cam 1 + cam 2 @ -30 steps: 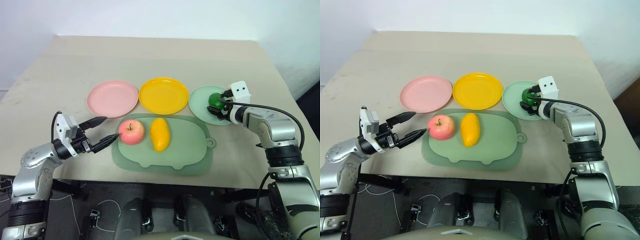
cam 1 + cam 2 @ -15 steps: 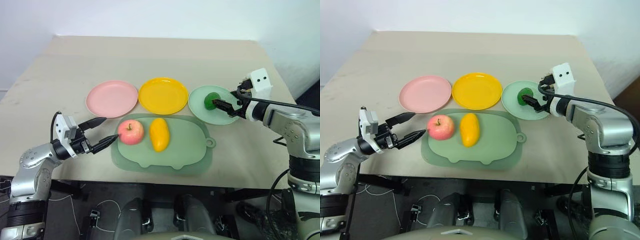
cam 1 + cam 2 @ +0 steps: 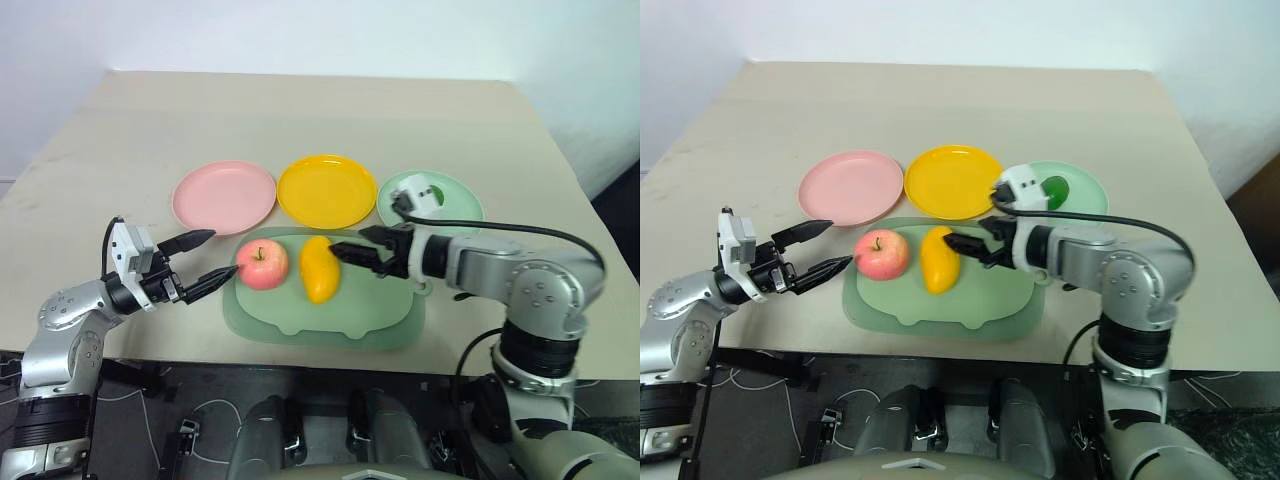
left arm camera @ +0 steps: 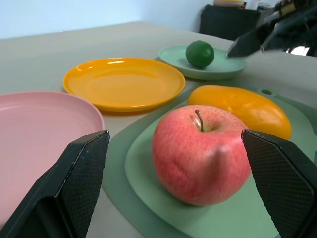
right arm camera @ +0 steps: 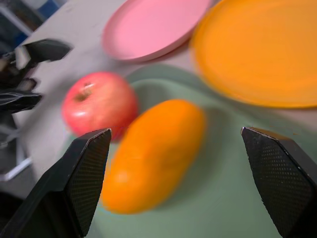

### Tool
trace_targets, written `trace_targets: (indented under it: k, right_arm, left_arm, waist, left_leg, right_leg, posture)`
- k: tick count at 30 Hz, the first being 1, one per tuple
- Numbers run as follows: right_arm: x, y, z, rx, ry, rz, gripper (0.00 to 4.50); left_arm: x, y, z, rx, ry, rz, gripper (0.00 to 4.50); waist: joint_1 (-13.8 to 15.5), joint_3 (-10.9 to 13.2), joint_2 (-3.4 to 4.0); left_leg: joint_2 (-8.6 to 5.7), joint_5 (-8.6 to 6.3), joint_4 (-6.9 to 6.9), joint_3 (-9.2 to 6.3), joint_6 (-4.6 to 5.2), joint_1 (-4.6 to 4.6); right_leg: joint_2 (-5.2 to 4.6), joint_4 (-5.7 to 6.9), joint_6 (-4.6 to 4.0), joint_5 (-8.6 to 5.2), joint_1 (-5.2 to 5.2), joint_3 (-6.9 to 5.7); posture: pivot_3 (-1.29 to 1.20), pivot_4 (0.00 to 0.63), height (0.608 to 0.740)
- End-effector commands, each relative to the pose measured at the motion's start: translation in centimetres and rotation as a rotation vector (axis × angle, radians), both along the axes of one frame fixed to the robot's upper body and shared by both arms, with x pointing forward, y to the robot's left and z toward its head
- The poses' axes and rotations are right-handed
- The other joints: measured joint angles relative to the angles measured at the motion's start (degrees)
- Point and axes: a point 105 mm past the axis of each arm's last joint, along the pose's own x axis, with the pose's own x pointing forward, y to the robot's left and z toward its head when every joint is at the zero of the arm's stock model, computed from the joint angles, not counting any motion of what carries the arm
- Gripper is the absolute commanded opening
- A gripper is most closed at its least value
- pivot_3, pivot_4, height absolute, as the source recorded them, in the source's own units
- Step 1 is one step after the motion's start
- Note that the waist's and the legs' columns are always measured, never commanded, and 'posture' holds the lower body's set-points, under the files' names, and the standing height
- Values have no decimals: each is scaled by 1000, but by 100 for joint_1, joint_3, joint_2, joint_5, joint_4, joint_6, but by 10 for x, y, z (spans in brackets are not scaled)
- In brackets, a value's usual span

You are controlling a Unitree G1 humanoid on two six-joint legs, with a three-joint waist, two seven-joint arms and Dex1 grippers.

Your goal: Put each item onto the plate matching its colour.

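Right gripper (image 3: 345, 252), fingers spread wide and empty, pointing at the mango (image 3: 319, 267), its tips just beside the fruit's near flank; left gripper (image 3: 207, 262), likewise spread and holding nothing, one fingertip touching or nearly touching the apple (image 3: 262, 264); apple and mango lie side by side, close together, on the translucent green tray (image 3: 372, 310). The small dark-green fruit (image 3: 1050, 191) rests on the mint-green plate (image 3: 1086, 187), so that pairing looks done; the pink plate (image 3: 224, 196) and the yellow plate (image 3: 327, 190) stand bare, just beyond the tray.

Handling, as a judgement: the mango appears smooth, glossy and elongated, likely light and fairly firm, but apt to slip or roll; the surest hold would span its narrow width near the middle, fingers crossing the long axis, since a grip toward either tapered end would tend to squeeze it out. The apple, round and glossy with a stem on top, would be best taken across its widest girth, clear of the stem; a moderate squeeze should do for both.
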Motion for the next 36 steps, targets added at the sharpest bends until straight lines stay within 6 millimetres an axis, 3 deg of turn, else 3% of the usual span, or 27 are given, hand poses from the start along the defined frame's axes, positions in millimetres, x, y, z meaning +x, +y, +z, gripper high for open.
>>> trace_targets:
  k: [1, 9, 27, 33, 36]
  right_arm:
    - [1, 12, 5, -15, -4, 20, 4439]
    - [7, 29, -4, -75, 38, 44, 4439]
    - [12, 36, -26, -206, 53, 66, 4439]
    - [18, 31, -13, -193, -2, 58, 3037]
    - [21, 28, 13, -118, -67, 69, 3023]
  left_arm:
    - [-8, -2, 17, 15, -49, -33, 4500]
    - [-17, -6, 19, 37, -43, -59, 4500]
    - [-15, -2, 23, 41, -60, -24, 4500]
    - [-14, -1, 22, 33, -60, -14, 4500]
    - [-13, 0, 21, 43, -61, -11, 4500]
  waist:
    - [-3, 0, 0]
    - [-9, 0, 1]
    - [-107, -1, -1]
    - [-133, -1, -1]
    - [-135, -1, -1]
  left_leg:
    - [0, 0, -1, 2, 0, -3]
    - [-4, 3, -19, 10, -6, -3]
    - [-5, 10, -43, 22, -18, -6]
    - [-5, 11, -46, 23, -18, -5]
    - [-6, 11, -46, 23, -18, -7]
  right_leg:
    - [0, 0, 3, 2, -3, 1]
    - [-1, -3, 5, 3, -14, 5]
    - [1, -2, 7, 4, -36, 13]
    - [1, -2, 7, 4, -38, 13]
    - [0, -3, 7, 4, -39, 13]
  posture:
    - [0, 150, 696]
    - [0, 150, 696]
    - [0, 150, 696]
    - [0, 150, 696]
    - [0, 150, 696]
